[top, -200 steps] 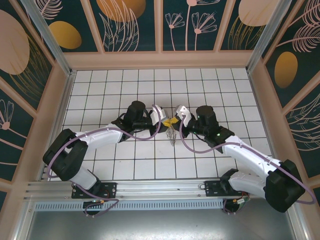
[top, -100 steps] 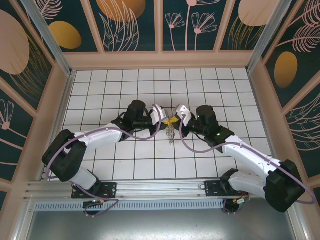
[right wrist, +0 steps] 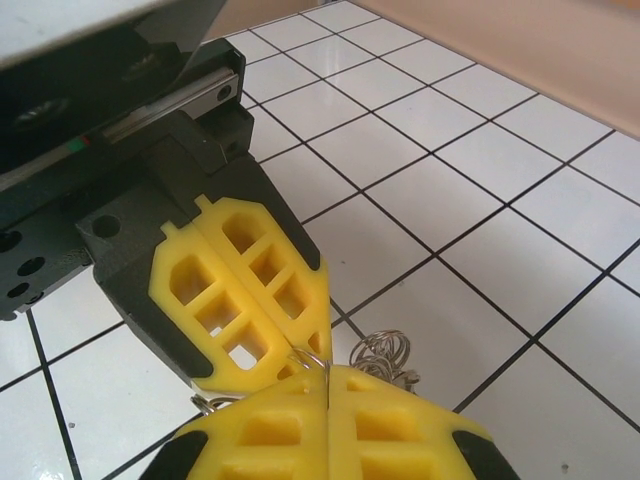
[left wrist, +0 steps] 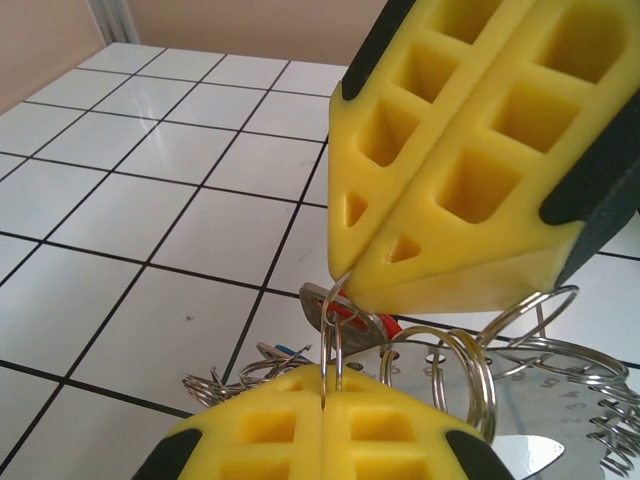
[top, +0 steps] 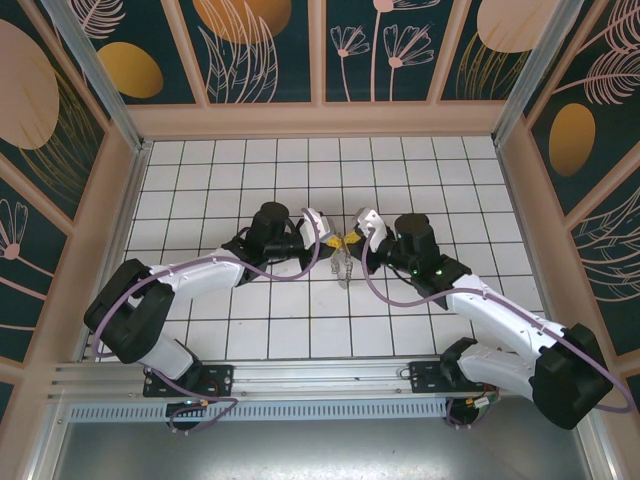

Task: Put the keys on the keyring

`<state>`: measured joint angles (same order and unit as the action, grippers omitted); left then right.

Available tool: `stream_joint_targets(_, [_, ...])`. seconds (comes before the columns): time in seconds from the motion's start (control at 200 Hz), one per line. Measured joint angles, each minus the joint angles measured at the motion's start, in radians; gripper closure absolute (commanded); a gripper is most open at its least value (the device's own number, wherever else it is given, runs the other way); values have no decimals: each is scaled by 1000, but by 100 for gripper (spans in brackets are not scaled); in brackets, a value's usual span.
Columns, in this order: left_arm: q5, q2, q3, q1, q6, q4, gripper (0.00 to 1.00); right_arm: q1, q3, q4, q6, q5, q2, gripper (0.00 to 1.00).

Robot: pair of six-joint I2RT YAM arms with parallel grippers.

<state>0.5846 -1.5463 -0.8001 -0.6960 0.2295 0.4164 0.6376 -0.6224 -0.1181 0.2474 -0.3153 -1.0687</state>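
My left gripper (top: 327, 238) and right gripper (top: 353, 236) meet tip to tip over the middle of the tiled floor. A bunch of metal, the keyring (top: 343, 265) with its keys, hangs below them. In the left wrist view my left gripper (left wrist: 325, 385) is shut on a small wire loop (left wrist: 336, 345). That loop runs through a silver key (left wrist: 318, 302) with a red tag (left wrist: 395, 325). The right gripper (left wrist: 350, 282) pinches the same loop from above. The keyring's larger rings (left wrist: 470, 365) hang to the right. My right gripper (right wrist: 328, 378) is shut, facing the left gripper (right wrist: 312, 345).
White tiled floor (top: 230, 180) lies inside wooden walls (top: 320, 120). A tangle of wire loops (right wrist: 385, 352) dangles just above the tiles under the fingers. A key with a bluish tag (left wrist: 285, 351) lies low among the loops. An aluminium rail (top: 320, 372) runs along the near edge.
My left gripper has closed on the small wire loop. The two grippers have moved slightly apart, and the hanging bunch has shifted a little.
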Motion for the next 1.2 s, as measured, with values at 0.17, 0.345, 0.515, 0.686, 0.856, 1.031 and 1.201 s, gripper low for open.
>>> stream_joint_targets(0.17, [0, 0, 0, 0, -1, 4, 84, 0, -17, 2, 1, -16, -13, 100])
stream_joint_targets(0.345, [1, 0, 0, 0, 2, 3, 80, 0, -25, 2, 7, -34, -37, 100])
stream_joint_targets(0.515, [1, 0, -5, 0, 5, -2, 81, 0, -32, 5, 10, -46, -54, 100])
stream_joint_targets(0.686, [1, 0, -12, 0, 9, -9, 85, 0, -37, 7, 19, -46, -54, 100])
stream_joint_targets(0.856, [0, -1, -15, 0, 22, -19, 84, 0, -39, 10, 27, -45, -54, 100])
stream_joint_targets(1.031, [-4, -1, -16, 0, 32, -26, 82, 0, -39, 10, 27, -44, -54, 100])
stream_joint_targets(1.201, [-11, -1, -19, 0, 35, -31, 84, 0, -39, 9, 27, -43, -53, 100])
